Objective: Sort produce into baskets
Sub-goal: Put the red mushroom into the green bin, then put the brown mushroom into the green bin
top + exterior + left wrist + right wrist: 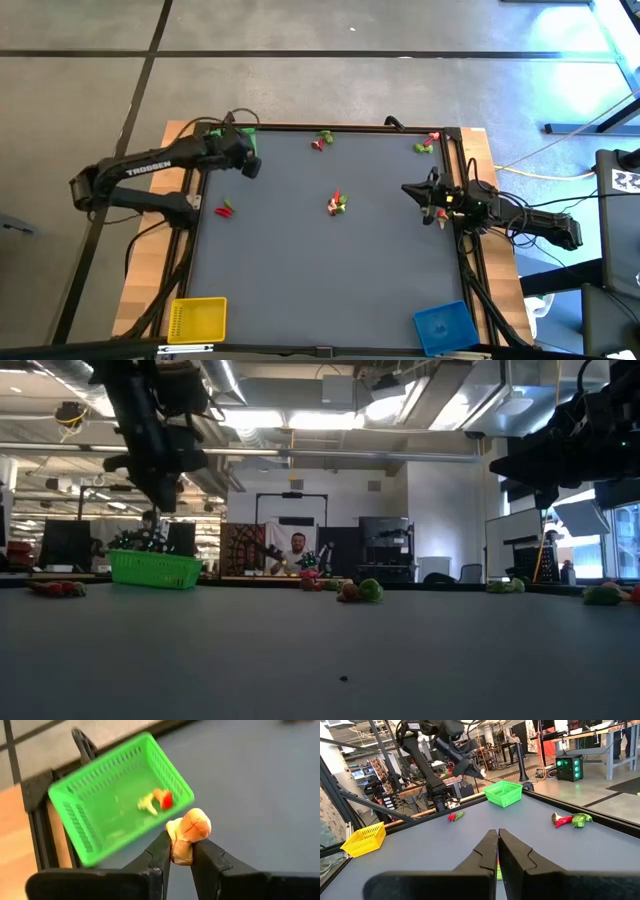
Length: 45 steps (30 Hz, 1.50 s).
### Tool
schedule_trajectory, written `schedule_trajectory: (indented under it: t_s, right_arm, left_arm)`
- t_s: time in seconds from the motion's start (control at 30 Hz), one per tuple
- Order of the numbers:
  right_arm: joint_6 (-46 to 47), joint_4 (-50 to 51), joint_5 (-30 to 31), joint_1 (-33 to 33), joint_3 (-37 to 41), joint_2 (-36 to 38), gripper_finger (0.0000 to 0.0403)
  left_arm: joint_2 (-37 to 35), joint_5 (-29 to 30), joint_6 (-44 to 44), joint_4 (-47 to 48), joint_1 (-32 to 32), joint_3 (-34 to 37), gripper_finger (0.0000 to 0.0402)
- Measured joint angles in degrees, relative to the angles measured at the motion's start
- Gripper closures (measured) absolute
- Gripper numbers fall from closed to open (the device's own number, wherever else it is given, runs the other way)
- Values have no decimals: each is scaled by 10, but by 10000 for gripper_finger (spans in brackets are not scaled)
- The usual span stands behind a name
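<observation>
My left gripper [181, 842] hangs above the table near its far left corner [252, 168], shut on a pale orange piece of produce [188, 829]. Just beyond it stands the green basket [120, 795], with a pale piece and a red piece [159, 801] inside. More produce lies on the mat: a red and green pair [224, 210], a cluster in the middle [337, 203], and pieces along the far edge [323, 139] [427, 145]. My right gripper [498, 837] waits shut at the right edge [410, 189], holding nothing. My left gripper pinches the lower end [181, 854] of the pale orange piece between its two fingertips. The piece's rounded top sticks out past them. The fingers slant down toward the green basket, and the piece is lifted clear of the table.
The yellow basket [197, 318] sits at the near left corner and the blue basket [445, 327] at the near right. A black frame rail [350, 128] runs around the mat. Between the produce pieces the dark mat [330, 270] is bare. A person sits in the room beyond the table [293, 550].
</observation>
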<state>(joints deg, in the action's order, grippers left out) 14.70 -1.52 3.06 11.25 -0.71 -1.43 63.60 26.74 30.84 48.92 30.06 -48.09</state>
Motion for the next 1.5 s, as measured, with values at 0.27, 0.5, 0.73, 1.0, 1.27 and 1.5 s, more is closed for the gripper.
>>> schedule_trajectory:
  t_s: [0.27,0.5,0.73,1.0,1.27,1.5]
  right_arm:
    - [0,-1,4,0,0,0,386]
    - [0,-1,5,0,0,0,386]
    - [0,-1,5,0,0,0,386]
    - [0,-2,5,0,0,0,386]
    - [0,-3,9,0,0,0,386]
    - [0,-3,8,0,0,0,386]
  left_arm:
    - [3,1,-70,-93,87,30,345]
    - [3,1,-49,-94,133,50,338]
    - [3,1,-29,-96,165,58,270]
    - [3,-6,-25,-98,164,58,225]
    - [3,-126,-64,-185,126,58,224]
    - [3,-197,-80,-282,59,58,224]
